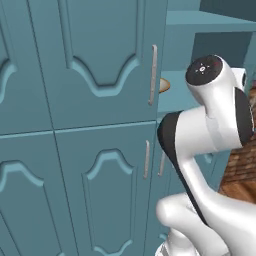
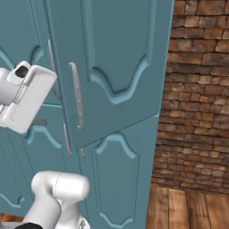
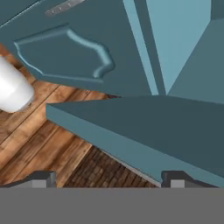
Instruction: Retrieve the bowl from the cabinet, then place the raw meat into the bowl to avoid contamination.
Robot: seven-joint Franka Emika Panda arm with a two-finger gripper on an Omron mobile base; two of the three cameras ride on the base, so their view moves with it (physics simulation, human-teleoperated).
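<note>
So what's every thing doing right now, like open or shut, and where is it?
cabinet: upper right door swung open, the other doors shut.
bowl: sits on a shelf inside the cabinet, mostly hidden behind the door edge, untouched.
gripper: open, holding nothing, pointing past a teal shelf edge.

Bowl (image 1: pixel 165 85) rests on open cabinet (image 1: pixel 100 65) shelf

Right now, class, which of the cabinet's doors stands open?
The upper right door: it has swung out from the cabinet, baring a shelf with the bowl behind it. The upper left door and both lower doors lie flush.
</note>
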